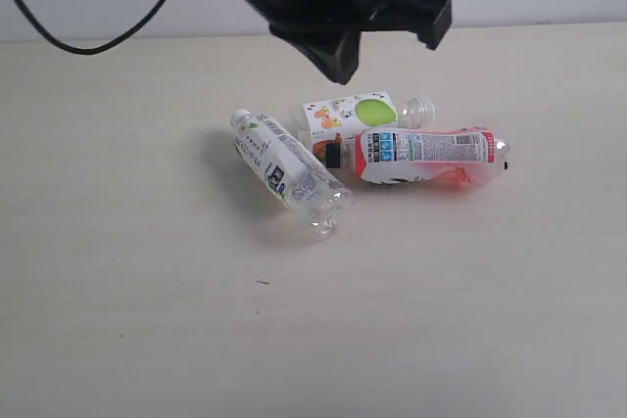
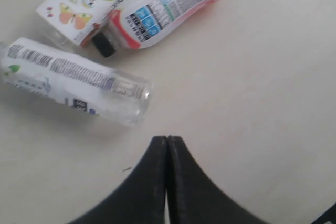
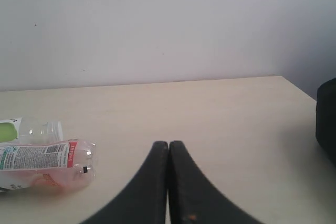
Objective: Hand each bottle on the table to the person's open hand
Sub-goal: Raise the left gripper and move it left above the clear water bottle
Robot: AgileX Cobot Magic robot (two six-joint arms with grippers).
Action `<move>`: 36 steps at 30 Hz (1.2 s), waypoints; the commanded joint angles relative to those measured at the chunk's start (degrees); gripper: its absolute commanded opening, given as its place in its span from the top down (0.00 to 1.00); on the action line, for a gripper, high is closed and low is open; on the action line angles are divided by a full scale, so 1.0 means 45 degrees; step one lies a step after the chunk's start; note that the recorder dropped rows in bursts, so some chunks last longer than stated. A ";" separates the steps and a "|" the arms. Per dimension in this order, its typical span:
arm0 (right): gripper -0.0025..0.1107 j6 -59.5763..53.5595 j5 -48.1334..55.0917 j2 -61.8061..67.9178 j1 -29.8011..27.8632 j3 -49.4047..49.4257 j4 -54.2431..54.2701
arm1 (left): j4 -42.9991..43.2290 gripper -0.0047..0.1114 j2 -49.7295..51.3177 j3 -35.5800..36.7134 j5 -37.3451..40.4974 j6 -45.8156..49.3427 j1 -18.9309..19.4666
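Note:
Three bottles lie in a cluster mid-table (image 1: 118,271). The slim white-label bottle (image 1: 289,171) (image 2: 73,80) lies at an angle on the left. The bottle with the green apple and fruit on its label (image 1: 355,116) (image 2: 86,1) (image 3: 29,129) lies behind. The pink-red bottle (image 1: 426,154) (image 2: 168,6) (image 3: 44,163) has its black cap (image 1: 333,155) toward the other two. A fourth bottle and the person's open hand are out of view. My left gripper (image 2: 167,139) is shut and empty, above the table a short way from the slim bottle. My right gripper (image 3: 168,143) is shut and empty, well off to the side of the pink-red bottle.
Black arm hardware (image 1: 333,7) hangs over the far side of the table, just behind the bottles. A black cable (image 1: 78,44) loops down at the back left. A dark object (image 3: 326,119) shows at the edge of the right wrist view. A pale wall rises behind the table.

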 commanded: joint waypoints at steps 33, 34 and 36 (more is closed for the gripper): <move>0.98 -0.0108 -0.0144 -0.0061 -0.0100 0.0053 -0.0071 | 0.2924 0.96 -0.4124 0.5773 -0.2279 -0.0282 0.1567; 0.98 -0.0108 -0.0144 -0.0061 -0.0100 0.0053 -0.0071 | 0.3010 0.96 -0.4124 0.5773 -0.2521 -0.0220 0.1567; 0.98 -0.0108 -0.0144 -0.0061 -0.0100 0.0053 -0.0071 | 0.3055 0.96 -0.4124 0.5773 -0.3109 -0.0163 0.1567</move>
